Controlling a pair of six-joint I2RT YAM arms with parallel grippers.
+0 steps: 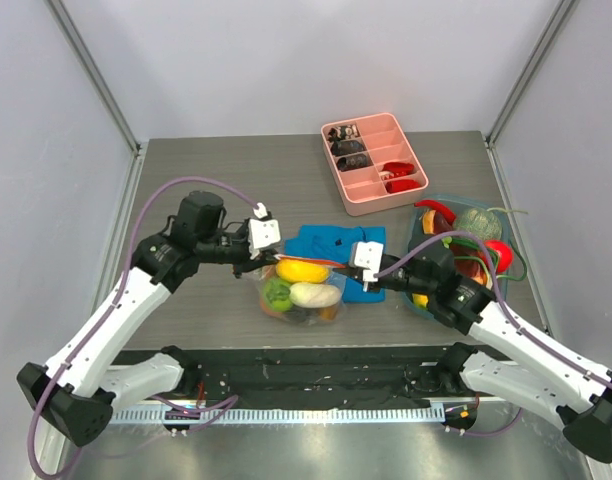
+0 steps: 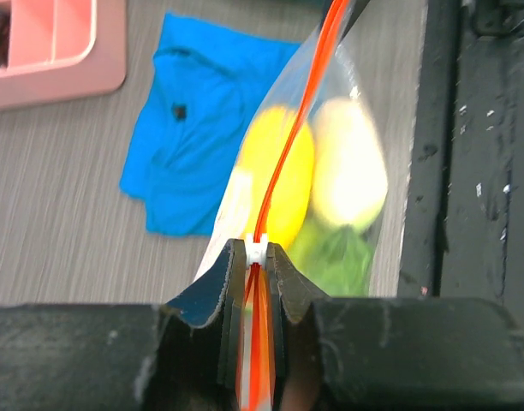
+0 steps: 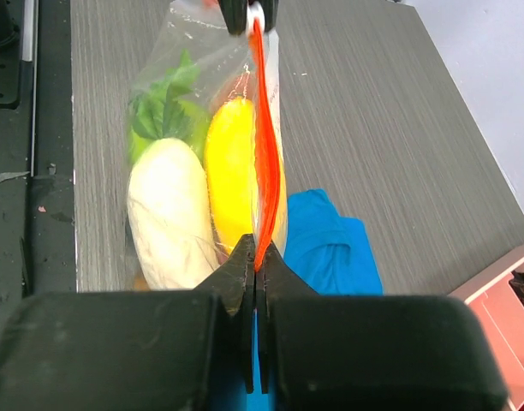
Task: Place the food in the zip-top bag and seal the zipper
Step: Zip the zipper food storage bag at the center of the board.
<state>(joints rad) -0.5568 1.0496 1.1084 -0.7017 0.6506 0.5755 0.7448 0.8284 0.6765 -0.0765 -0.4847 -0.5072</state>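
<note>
Left hand (image 2: 257, 257), right hand (image 3: 255, 257) on zipper (image 1: 311, 262)

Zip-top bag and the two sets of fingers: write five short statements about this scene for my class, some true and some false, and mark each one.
1. The bag holds yellow, white and green food. True.
2. The left fingers pinch the zipper at its white slider. True.
3. The right fingers hang open over the pink tray. False: they are shut on the zipper's other end.
4. The blue cloth lies inside the bag. False: it lies on the table, behind the bag.
5. Both sets of fingers grip the same zipper. True.
</note>
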